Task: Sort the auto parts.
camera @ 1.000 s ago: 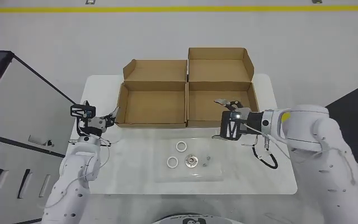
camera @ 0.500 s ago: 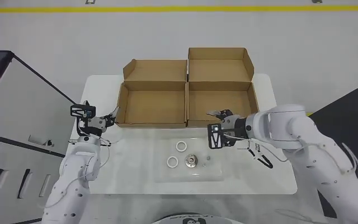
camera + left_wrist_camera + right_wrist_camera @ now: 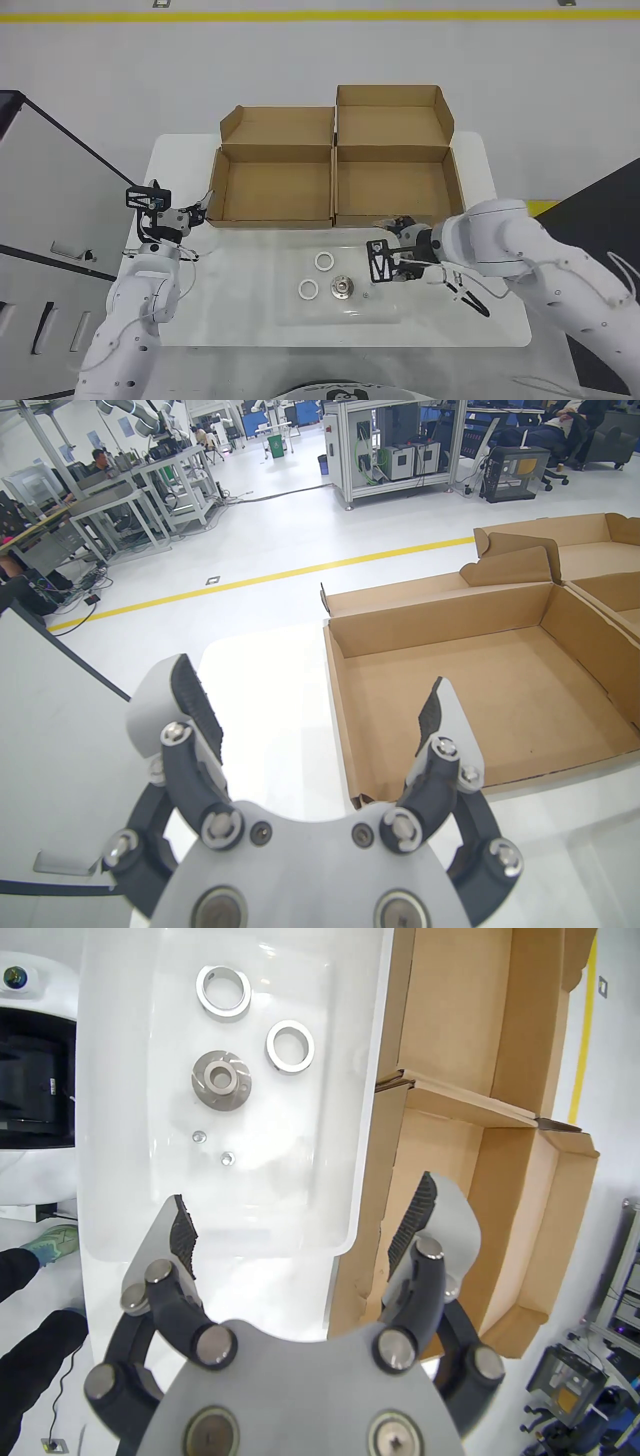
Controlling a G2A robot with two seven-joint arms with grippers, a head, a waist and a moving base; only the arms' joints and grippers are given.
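Two metal rings (image 3: 325, 261) (image 3: 309, 290), a round flange (image 3: 342, 288) and two small fasteners (image 3: 369, 288) lie on a clear tray (image 3: 340, 318) in front of two open cardboard boxes. In the right wrist view the rings (image 3: 223, 992) (image 3: 290, 1047), flange (image 3: 221, 1080) and fasteners (image 3: 199, 1136) (image 3: 228, 1158) lie ahead of my right gripper (image 3: 302, 1198), which is open and holds nothing. Seen from above, this gripper (image 3: 380, 265) hovers at the tray's right end, beside the fasteners. My left gripper (image 3: 310, 680) (image 3: 206, 203) is open by the left box's front corner.
The left box (image 3: 272, 190) and right box (image 3: 395, 185) stand side by side at the back of the white table (image 3: 470, 300), flaps up, with nothing inside. The left box (image 3: 475, 695) lies just to the right of my left gripper. Bare table surrounds the tray.
My right gripper has come from the right box's front edge toward the tray, moving left and nearer the table's front. The left arm has not moved.
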